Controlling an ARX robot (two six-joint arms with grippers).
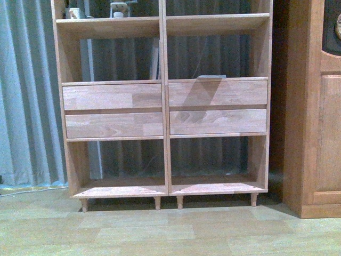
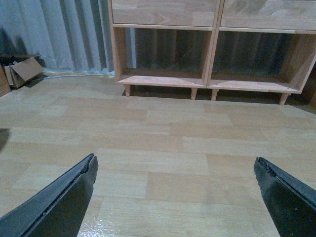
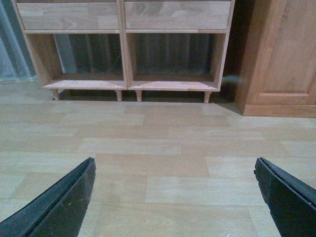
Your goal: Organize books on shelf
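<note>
Facing the shelf (image 1: 112,97), left gripper (image 2: 175,164) and right gripper (image 3: 175,164) are held wide, empty — the flat book (image 1: 211,77) could be shoved rearward by fingertips.

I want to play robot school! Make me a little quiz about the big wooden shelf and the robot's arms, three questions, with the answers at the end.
1. True or false: the left tool and the right tool are both wide open, with nothing between their jaws.
2. Count: how many drawer fronts does the shelf show in the front view?
3. Pick one: what stands just to the right of the shelf in the front view?
A) a darker wooden cabinet
B) a fridge
C) a chair

Key: 1 true; 2 four; 3 A.
</note>
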